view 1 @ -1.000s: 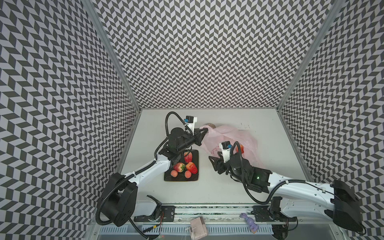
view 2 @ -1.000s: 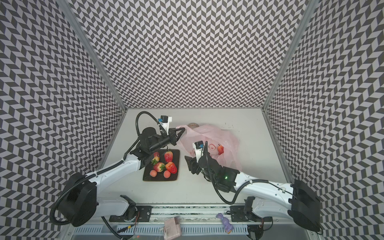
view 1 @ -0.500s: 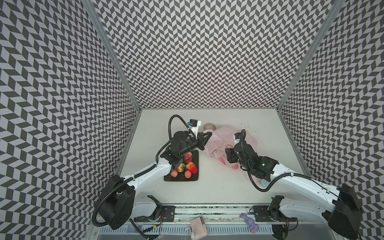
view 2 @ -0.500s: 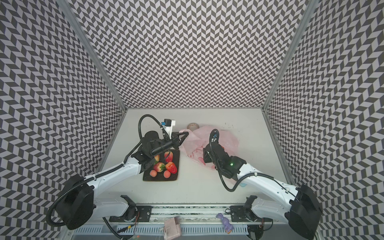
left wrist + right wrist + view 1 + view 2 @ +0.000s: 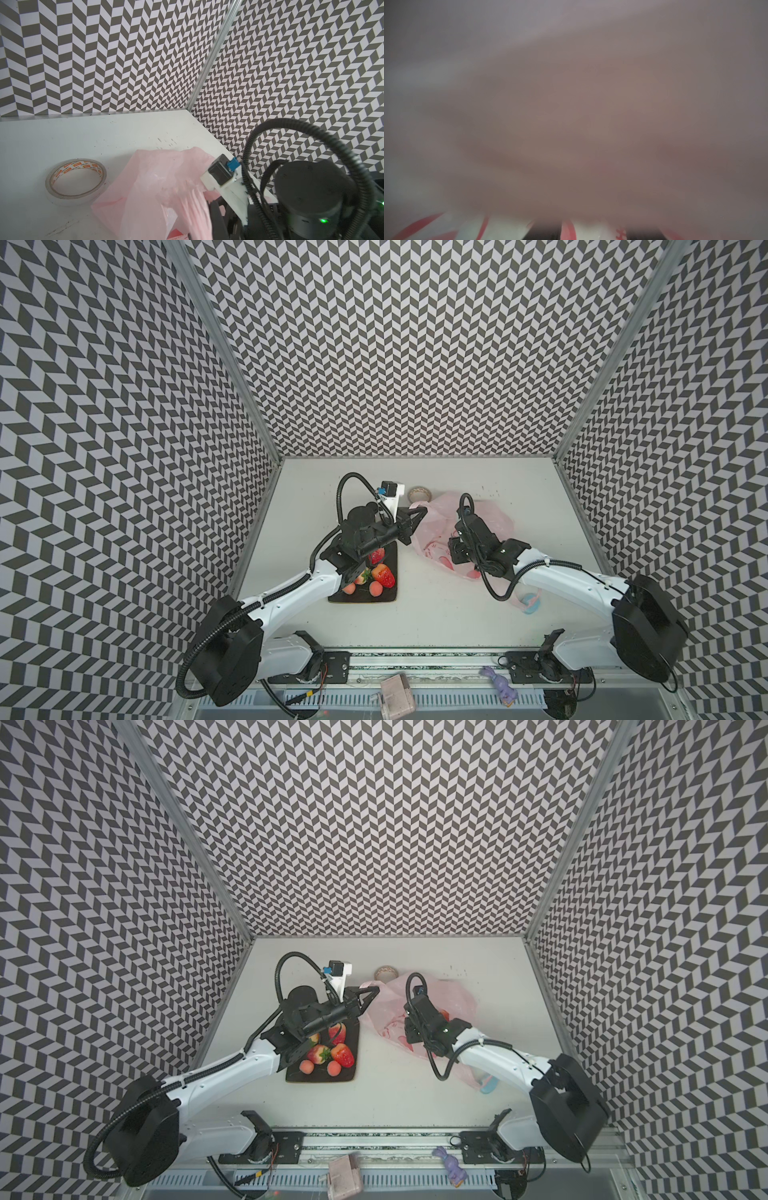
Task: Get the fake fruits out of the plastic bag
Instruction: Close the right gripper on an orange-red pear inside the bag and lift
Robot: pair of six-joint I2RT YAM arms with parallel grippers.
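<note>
Right wrist view: bag [image 5: 571, 104] film against lens, all blur; you get only red-white print and two dark fingers [image 5: 544, 233], cut by frame edge. In both top views right gripper [image 5: 456, 558] tips out of sight against bag, grip unreadable. Left arm [image 5: 299, 589] covers part of tray [image 5: 374, 598].

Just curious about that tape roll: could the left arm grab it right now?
Likely not yet: the tape roll lies close, unblocked, but the left pincer is shut on the plastic bag.

Strawbs [image 5: 343, 1056], peach balls [image 5: 306, 1067] on tray [image 5: 320, 1078]; crumpled pink bag [image 5: 457, 998] beside.
</note>
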